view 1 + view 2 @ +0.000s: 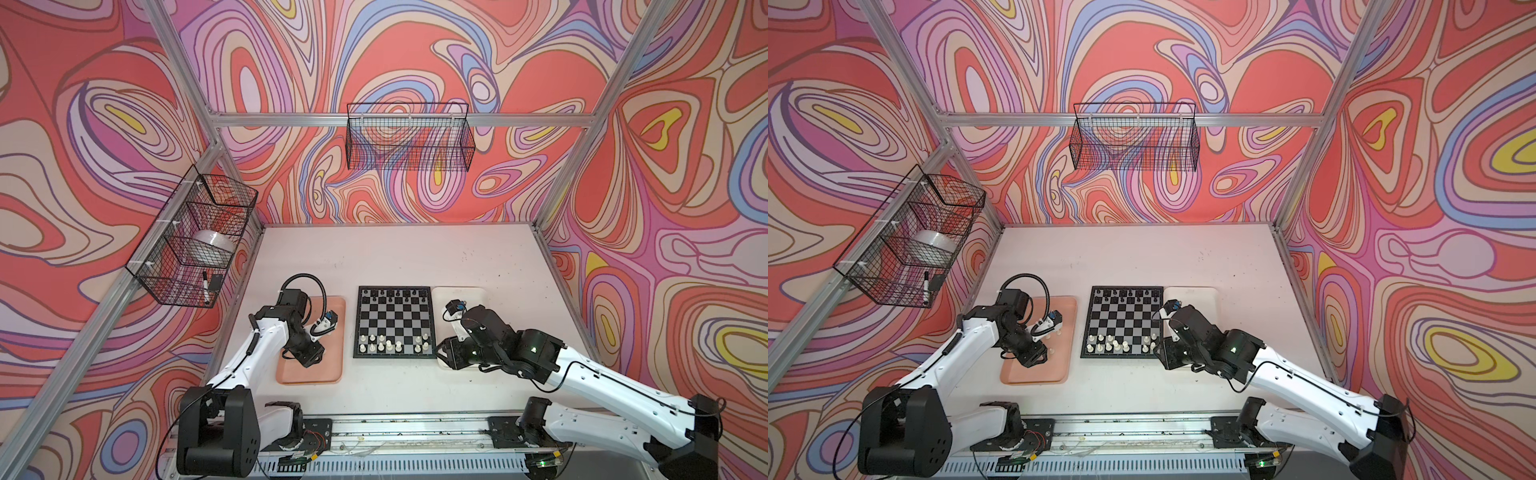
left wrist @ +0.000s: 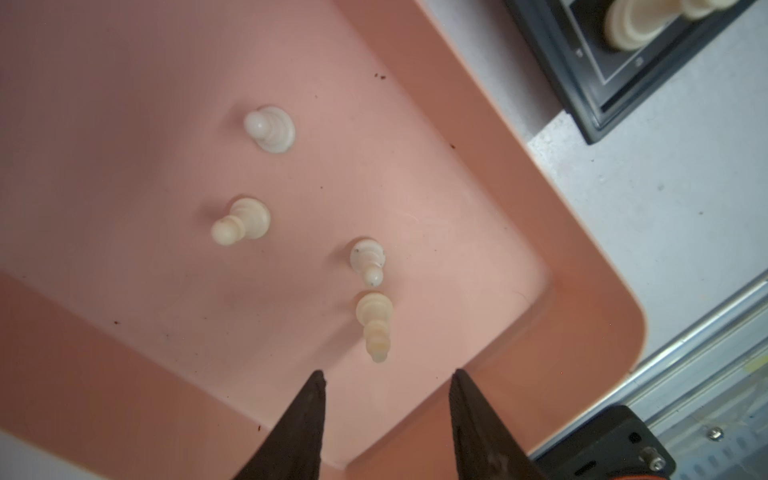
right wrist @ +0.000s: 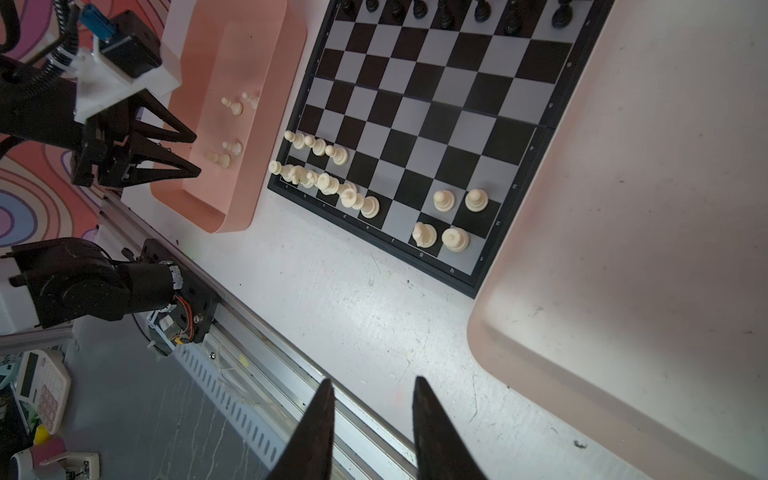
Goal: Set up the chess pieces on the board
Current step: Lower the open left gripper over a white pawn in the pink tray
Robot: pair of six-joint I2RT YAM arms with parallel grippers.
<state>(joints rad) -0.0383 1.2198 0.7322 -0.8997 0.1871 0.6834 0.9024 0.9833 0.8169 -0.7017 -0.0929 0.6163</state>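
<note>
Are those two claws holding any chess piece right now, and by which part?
Nothing is held. The left gripper is open above white pieces in the pink tray; the right gripper is open and empty.

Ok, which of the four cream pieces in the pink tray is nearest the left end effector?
The tallest piece, just ahead of the left end effector; the three shorter pawns sit farther off.

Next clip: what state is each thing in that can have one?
left hand: open, empty, above pink tray.
right hand: open, empty.
pink tray: holds four cream pieces, apparently upright.
white tray: no pieces visible.
board: black pieces along far edge; cream rows incomplete.
</note>
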